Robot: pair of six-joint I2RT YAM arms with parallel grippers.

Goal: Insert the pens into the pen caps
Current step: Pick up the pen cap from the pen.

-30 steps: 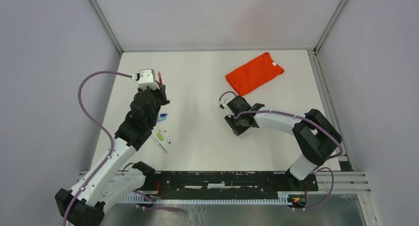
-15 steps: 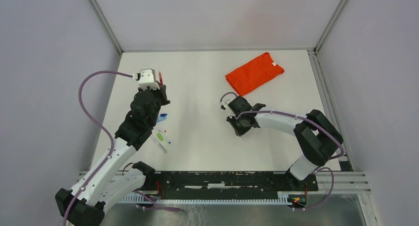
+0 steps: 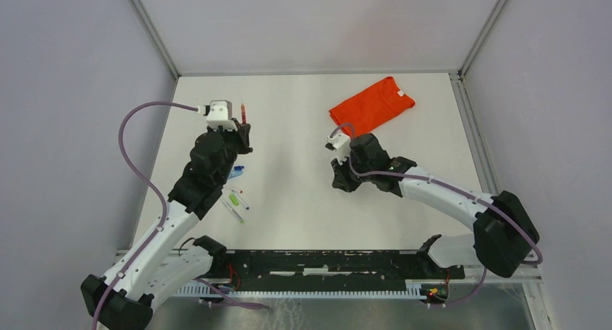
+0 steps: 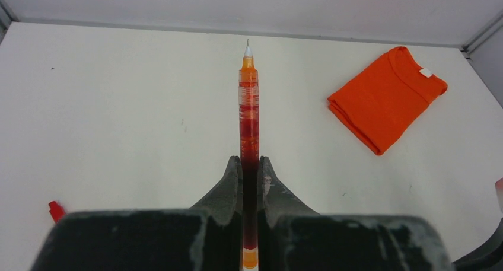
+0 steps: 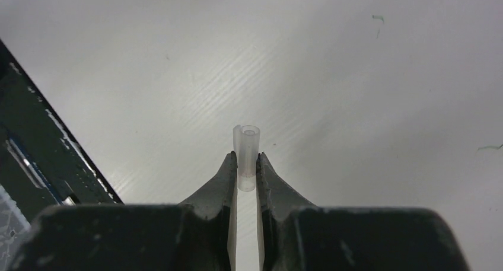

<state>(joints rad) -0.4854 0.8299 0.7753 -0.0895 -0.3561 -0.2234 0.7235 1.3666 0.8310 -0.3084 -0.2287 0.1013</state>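
**Colour rundown: mostly white, black and orange**

The table is being seen as plain white, with faint ridged striping being picked up in the right wrist view. The held pen is being shown with a see-through red barrel, going orange toward a white tip. The held cap is being shown as cloudy clear, no real colour. The folded shirt is being rendered bright orange, with a little white tag. The left gripper and right gripper are being seen as black with greyish scuffs. A tiny red cap is being caught at the left wrist view's edge. A green pen and a small blue thing are being spotted too, and the cable is being seen as lilac.
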